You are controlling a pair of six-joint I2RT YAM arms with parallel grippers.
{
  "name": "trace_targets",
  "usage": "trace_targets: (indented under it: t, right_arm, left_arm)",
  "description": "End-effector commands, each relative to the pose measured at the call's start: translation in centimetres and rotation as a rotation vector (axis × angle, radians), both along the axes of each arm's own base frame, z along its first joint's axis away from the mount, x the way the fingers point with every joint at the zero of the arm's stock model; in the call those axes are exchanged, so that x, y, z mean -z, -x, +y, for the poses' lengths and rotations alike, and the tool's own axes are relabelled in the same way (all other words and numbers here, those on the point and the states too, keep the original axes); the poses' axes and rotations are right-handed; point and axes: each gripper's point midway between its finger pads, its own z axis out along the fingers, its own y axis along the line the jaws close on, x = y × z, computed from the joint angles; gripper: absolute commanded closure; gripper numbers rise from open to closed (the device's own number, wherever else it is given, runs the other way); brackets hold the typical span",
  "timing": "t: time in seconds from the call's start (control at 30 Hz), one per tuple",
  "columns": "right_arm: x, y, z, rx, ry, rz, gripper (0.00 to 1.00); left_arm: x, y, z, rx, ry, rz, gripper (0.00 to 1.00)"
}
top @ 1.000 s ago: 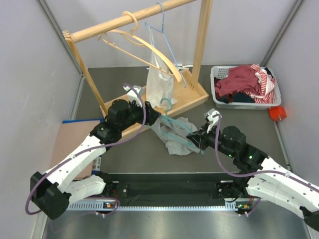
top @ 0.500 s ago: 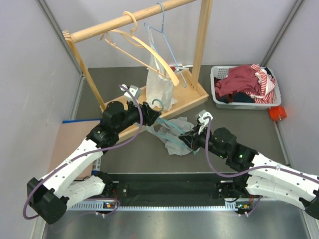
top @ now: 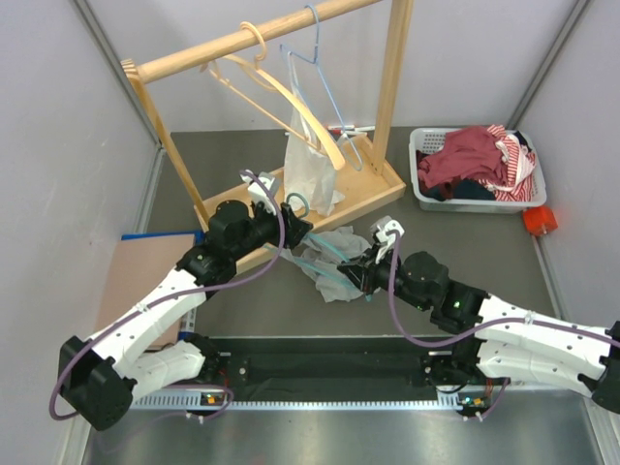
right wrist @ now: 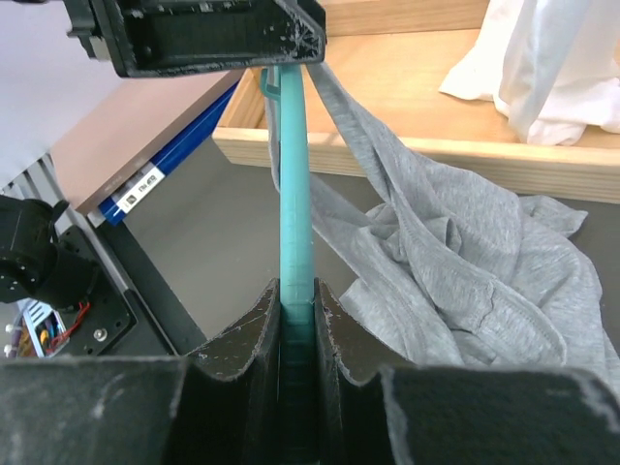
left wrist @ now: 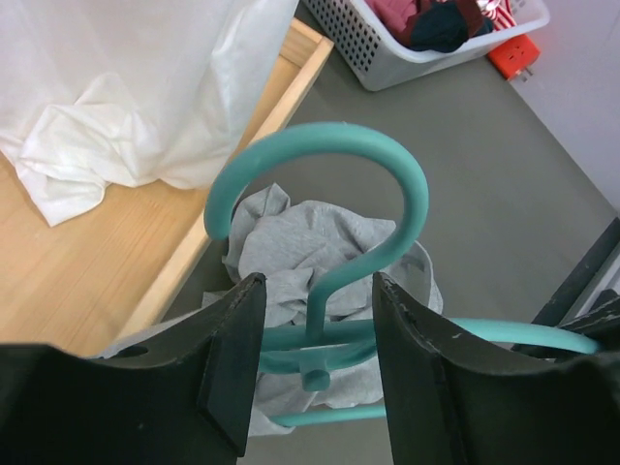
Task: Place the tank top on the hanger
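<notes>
At the far right of the tabletop (top: 291,315) you have a white basket (top: 475,205) heaped with clothes, a red garment (top: 465,155) uppermost. An orange block (top: 539,221) sits just beside its near corner.

Your right tool (right wrist: 295,300) is clamped on one arm of the green hanger (right wrist: 294,194), holding it off the surface. Your left tool (left wrist: 315,334) stands open, one finger on each side of the hanger's neck just below the hook, with a gap showing on both sides.

The tank top (right wrist: 455,252) lies crumpled on the tabletop under and beside the hanger, between the two tools. A strip of it rises alongside the bar toward the left tool.

Right behind it stands the wooden rack (top: 358,199), the fabric just beside its base edge. A white cloth garment (top: 310,170) hangs from the rack onto that base, close behind the hook. A wooden hanger (top: 300,108) and a blue wire hanger (top: 329,95) hang on the rail above.
</notes>
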Motion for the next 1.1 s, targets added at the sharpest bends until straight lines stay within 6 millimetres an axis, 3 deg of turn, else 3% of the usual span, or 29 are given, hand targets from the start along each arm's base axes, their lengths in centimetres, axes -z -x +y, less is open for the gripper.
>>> trace_targets:
  t: [0.0, 0.17, 0.2, 0.33, 0.37, 0.47, 0.5, 0.6, 0.7, 0.77, 0.87, 1.07]
  right_arm:
    - [-6.5, -0.2, 1.2, 0.008, -0.196, -0.078, 1.00]
    - [-5.7, -0.1, 2.3, -0.019, -0.171, -0.059, 1.00]
    - [-5.6, 0.0, 2.4, -0.022, -0.165, -0.054, 1.00]
    - [-4.9, -0.3, 2.8, -0.012, -0.150, -0.033, 1.00]
    - [-4.8, -0.4, 2.8, -0.004, -0.146, -0.029, 1.00]
    - [-5.0, -1.0, 2.4, 0.037, -0.132, -0.023, 0.80]
    - [-4.5, -1.1, 2.1, 0.050, -0.106, -0.011, 0.63]
    - [-5.1, -1.5, 0.8, 0.106, -0.078, -0.008, 0.36]
    - [-5.8, -1.9, -1.4, 0.192, -0.078, -0.006, 0.21]
    - [-5.9, -2.5, -3.0, 0.263, -0.086, 0.004, 0.18]
    - [-3.7, -3.4, -4.6, 0.349, -0.049, 0.060, 0.17]
    - [1.8, -4.9, -4.8, 0.377, -0.001, 0.198, 0.18]
  left_arm:
    - [-1.0, -0.5, 0.2, -0.015, 0.015, -0.071, 0.50]
    - [-0.8, -0.7, 0.3, -0.029, 0.013, -0.093, 0.69]
    - [-1.0, -0.8, 0.3, -0.028, 0.016, -0.100, 0.79]
    - [-0.2, -0.8, 0.5, -0.032, -0.003, -0.109, 1.00]
    - [-0.1, -1.0, 0.8, -0.046, -0.011, -0.113, 1.00]
    - [0.8, -1.6, 1.9, -0.113, -0.041, -0.122, 1.00]
    - [0.9, -1.8, 2.2, -0.131, -0.046, -0.126, 1.00]
    - [1.3, -2.4, 3.6, -0.206, -0.070, -0.147, 1.00]
    - [1.7, -2.2, 4.1, -0.224, -0.064, -0.169, 1.00]
    - [1.4, -2.1, 4.2, -0.227, -0.053, -0.183, 1.00]
    - [1.6, -2.0, 4.4, -0.231, -0.052, -0.184, 1.00]
    - [2.3, -1.7, 4.4, -0.229, -0.056, -0.168, 1.00]
